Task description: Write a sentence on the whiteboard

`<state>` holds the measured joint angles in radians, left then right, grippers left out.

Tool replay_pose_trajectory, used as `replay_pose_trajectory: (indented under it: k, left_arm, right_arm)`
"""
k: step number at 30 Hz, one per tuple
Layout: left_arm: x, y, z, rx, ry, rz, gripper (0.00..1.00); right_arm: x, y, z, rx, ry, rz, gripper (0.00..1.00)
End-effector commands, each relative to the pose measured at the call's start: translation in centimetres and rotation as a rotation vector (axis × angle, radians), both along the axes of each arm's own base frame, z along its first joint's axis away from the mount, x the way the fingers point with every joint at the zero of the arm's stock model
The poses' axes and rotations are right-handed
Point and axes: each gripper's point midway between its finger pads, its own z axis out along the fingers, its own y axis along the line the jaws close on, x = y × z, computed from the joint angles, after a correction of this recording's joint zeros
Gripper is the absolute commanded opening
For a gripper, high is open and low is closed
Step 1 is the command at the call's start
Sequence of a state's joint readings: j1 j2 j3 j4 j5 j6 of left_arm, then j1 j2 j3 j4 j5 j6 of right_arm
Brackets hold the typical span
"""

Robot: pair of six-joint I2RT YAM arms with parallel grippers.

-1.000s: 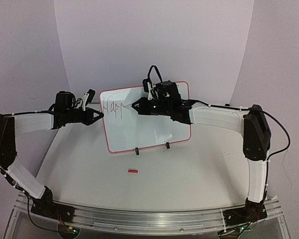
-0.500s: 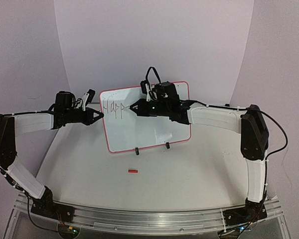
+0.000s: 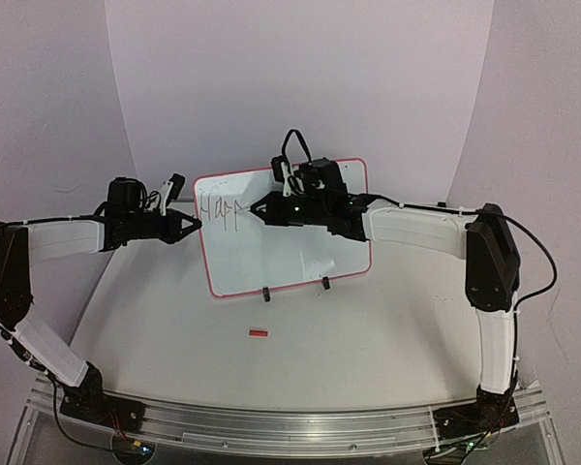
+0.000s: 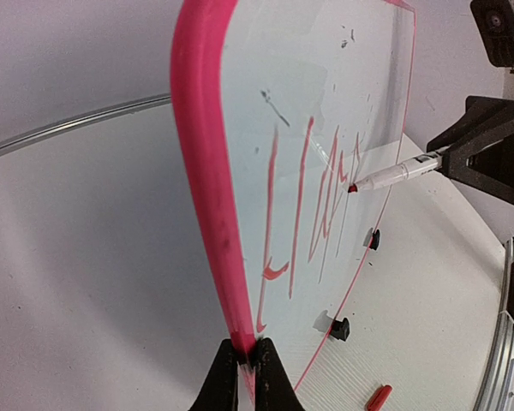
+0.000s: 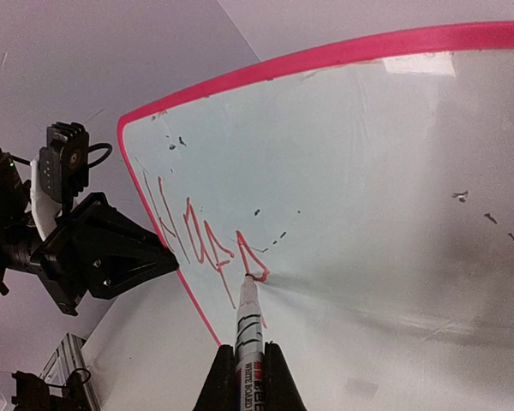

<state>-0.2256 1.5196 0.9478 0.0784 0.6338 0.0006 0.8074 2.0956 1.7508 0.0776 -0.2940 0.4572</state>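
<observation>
The whiteboard (image 3: 290, 242) stands upright on two black feet at the table's middle back. Its red frame (image 4: 207, 188) is pinched at the left edge by my left gripper (image 4: 247, 360), which is shut on it. My right gripper (image 5: 247, 368) is shut on a whiteboard marker (image 5: 248, 321). The marker's tip touches the board at the end of the sentence (image 5: 207, 244), which reads "Happ" in red strokes. The sentence also shows in the top view (image 3: 220, 208) and the left wrist view (image 4: 313, 205). In the top view my right gripper (image 3: 261, 208) reaches over the board's upper middle.
A small red marker cap (image 3: 259, 333) lies on the table in front of the board; it also shows in the left wrist view (image 4: 378, 397). The board's black feet (image 3: 266, 294) rest on the white table. Curved pale walls close in the back.
My right gripper has shifted slightly left and down with the marker, and the second "p" has been drawn on the board. The left gripper and the board have not moved.
</observation>
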Motion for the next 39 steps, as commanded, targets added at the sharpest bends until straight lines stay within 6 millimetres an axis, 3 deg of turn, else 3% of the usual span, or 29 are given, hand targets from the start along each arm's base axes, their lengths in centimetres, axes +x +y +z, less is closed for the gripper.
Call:
replay_pose_trajectory:
  k: [1,6,13,21,39]
  left_arm:
    - [0.4,0.1,1.0,0.04,-0.057,0.001,0.0]
    - [0.4,0.2,1.1,0.041,-0.059,0.004,0.0]
    - [0.5,0.2,1.0,0.044,-0.058,0.005,0.0]
    - [0.5,0.2,0.9,0.045,-0.056,0.007,0.0]
    - [0.6,0.3,0.8,0.051,-0.053,0.009,0.0]
  right_arm:
    - [0.2,0.0,2.2,0.036,-0.03,0.008,0.0]
    - [-1.0,-0.4,4.3,0.062,-0.048,0.04,0.0]
    - [-2.3,-3.0,6.9,0.065,-0.09,0.0,0.0]
    - [-1.3,-4.2,5.8,0.053,-0.069,-0.022,0.0]
    - [0.5,-2.0,4.2,0.059,-0.048,0.008,0.0]
